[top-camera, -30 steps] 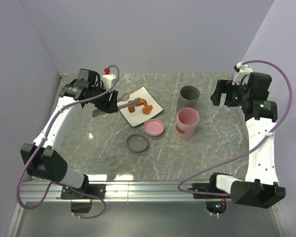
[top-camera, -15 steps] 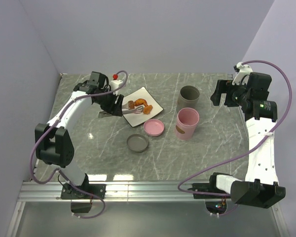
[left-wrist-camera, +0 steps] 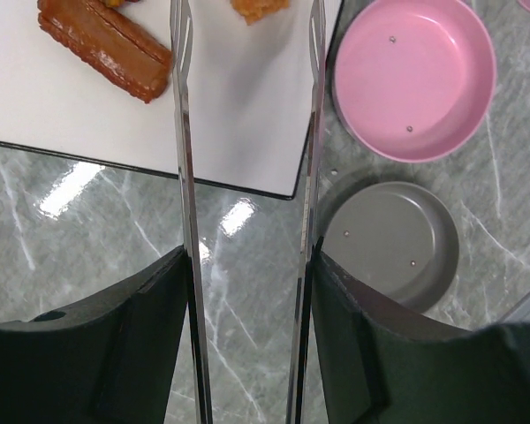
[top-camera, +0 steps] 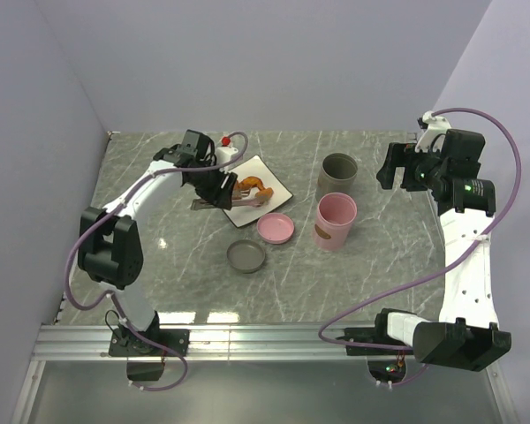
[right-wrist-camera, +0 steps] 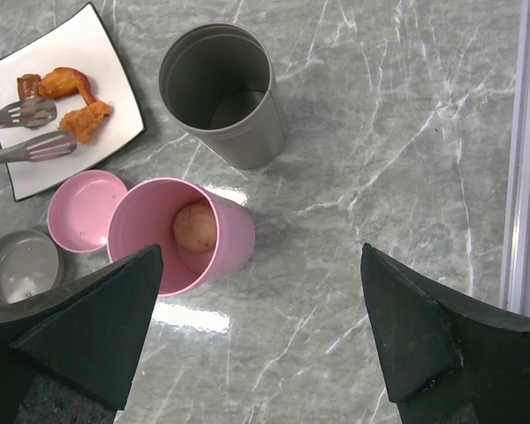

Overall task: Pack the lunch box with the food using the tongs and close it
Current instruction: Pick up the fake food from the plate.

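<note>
My left gripper (left-wrist-camera: 250,265) is part open, holding the tongs (left-wrist-camera: 184,177), whose two silvery arms run apart over the white plate (left-wrist-camera: 238,115). The brown sausage (left-wrist-camera: 104,46) lies just left of the left arm. In the right wrist view the tongs (right-wrist-camera: 35,146) end with their tips apart beside the small nugget (right-wrist-camera: 87,119) and the curved orange-brown piece (right-wrist-camera: 66,81). The pink lunch box cup (right-wrist-camera: 181,234) stands upright with a pale ball (right-wrist-camera: 195,227) inside. My right gripper (right-wrist-camera: 258,256) hangs open high above the table, to the right of the cups, holding nothing.
An upright grey cup (right-wrist-camera: 219,93) with nothing in it stands behind the pink one. A pink lid (left-wrist-camera: 415,75) and a grey lid (left-wrist-camera: 390,243) lie on the marble between the plate and my arms' bases. The left arm (top-camera: 150,190) reaches across the far left.
My left arm has swung right, carrying the tongs further over the plate toward the food. The right arm has not moved.
</note>
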### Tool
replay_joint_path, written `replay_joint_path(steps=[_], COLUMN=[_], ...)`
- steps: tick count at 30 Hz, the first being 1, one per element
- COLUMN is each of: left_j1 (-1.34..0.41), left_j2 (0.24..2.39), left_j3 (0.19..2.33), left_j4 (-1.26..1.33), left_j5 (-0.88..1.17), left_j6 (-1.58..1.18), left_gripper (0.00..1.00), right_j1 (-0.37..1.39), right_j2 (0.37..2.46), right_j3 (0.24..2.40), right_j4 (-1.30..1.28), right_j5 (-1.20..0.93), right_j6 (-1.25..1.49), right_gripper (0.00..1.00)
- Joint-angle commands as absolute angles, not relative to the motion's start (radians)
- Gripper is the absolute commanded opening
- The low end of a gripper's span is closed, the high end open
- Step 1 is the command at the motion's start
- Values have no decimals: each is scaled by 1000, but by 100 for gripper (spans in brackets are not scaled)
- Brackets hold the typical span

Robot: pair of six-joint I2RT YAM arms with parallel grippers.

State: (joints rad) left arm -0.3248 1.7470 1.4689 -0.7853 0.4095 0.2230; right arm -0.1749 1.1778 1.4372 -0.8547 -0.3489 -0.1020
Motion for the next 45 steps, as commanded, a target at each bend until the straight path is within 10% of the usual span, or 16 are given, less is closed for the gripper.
replay_joint_path(steps=[1, 45], left_j1=[-337, -405], left_j2=[1766, 1760], left_j3=[1525, 1632], left_j4=[-744, -788], left_j5=[385, 321], left_j6=[233, 226], left_gripper=[60, 35], right_j1=[-181, -183], right_j2=[1177, 1177], right_j3=[1436, 1442], right_j4=[-842, -845], right_j5=[-345, -351], right_j6=[-113, -115], right_gripper=[100, 100])
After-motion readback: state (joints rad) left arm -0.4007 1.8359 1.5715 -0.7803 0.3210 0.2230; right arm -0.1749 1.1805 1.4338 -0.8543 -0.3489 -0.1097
